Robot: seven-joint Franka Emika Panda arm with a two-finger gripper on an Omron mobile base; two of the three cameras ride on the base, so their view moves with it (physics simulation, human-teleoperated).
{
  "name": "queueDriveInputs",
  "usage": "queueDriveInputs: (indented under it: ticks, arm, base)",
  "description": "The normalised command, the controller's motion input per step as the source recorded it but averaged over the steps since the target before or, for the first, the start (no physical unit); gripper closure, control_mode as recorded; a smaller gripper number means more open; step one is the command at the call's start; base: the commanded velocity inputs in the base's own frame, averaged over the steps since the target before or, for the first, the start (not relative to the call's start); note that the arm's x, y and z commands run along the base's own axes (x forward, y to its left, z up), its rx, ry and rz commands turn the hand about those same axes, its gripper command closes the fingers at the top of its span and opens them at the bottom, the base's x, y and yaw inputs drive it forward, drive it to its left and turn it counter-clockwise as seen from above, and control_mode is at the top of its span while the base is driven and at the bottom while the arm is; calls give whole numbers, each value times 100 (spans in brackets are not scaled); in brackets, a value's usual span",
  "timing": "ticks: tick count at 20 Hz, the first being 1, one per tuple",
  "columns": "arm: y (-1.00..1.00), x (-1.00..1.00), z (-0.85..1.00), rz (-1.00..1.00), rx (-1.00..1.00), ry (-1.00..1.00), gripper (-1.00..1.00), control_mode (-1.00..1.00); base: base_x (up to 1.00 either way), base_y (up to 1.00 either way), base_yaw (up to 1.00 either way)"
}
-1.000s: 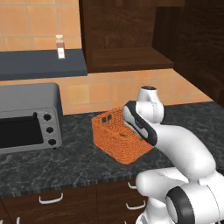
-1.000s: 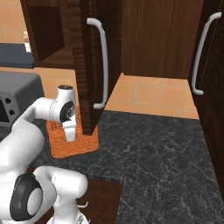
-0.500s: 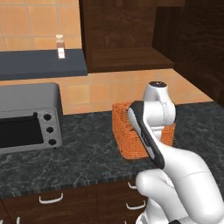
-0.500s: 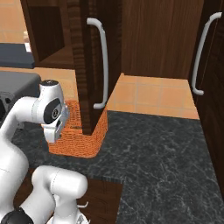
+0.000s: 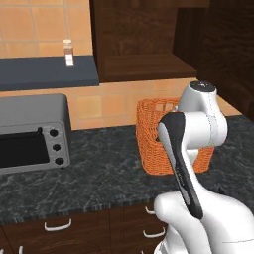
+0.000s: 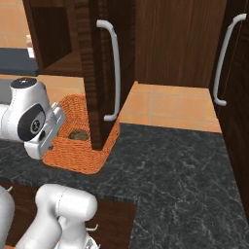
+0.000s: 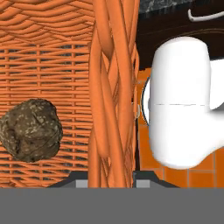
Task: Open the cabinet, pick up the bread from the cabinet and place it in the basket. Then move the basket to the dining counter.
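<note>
My gripper (image 7: 111, 183) is shut on the near wall of the bright orange woven basket (image 7: 111, 87), with the woven rim running up between the two finger tips. The lumpy dark brown bread (image 7: 30, 129) lies on the basket floor. From the right base view the bread (image 6: 78, 135) shows inside the basket (image 6: 73, 160), which sits partly behind the open cabinet door (image 6: 97, 73) with its silver bar handle (image 6: 114, 68). In the left base view my white arm covers the right half of the basket (image 5: 154, 149). The dining counter is out of view.
A grey toaster oven (image 5: 32, 131) stands at the left on the black speckled counter (image 5: 99, 173). A small bottle (image 5: 69, 53) sits on a dark shelf above. The open cabinet (image 5: 139, 39) hangs over the basket. A second handled door (image 6: 223, 63) is at the right.
The basket has moved to the right and up off the black counter with my gripper on its wall, ending under the open cabinet door. My arm has swung round in front of it.
</note>
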Motion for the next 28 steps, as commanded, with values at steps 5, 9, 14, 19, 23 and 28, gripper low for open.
queueDriveInputs:
  ticks: [5, 9, 14, 19, 23, 28]
  arm:
    - [13, -28, 26, 0, -2, -9, 100, 100]
    - [0, 0, 0, 0, 0, 0, 100, 100]
    - [0, 0, 0, 0, 0, 0, 100, 100]
    - [0, 0, 0, 0, 0, 0, 100, 100]
    - [0, 0, 0, 0, 0, 0, 100, 100]
    - [0, 0, 0, 0, 0, 0, 100, 100]
  base:
    - [-31, 35, 0]
    - [-61, 85, 13]
    - [-23, 100, 52]
    - [-4, 52, 95]
    - [-1, 30, 100]
    - [-1, 9, 100]
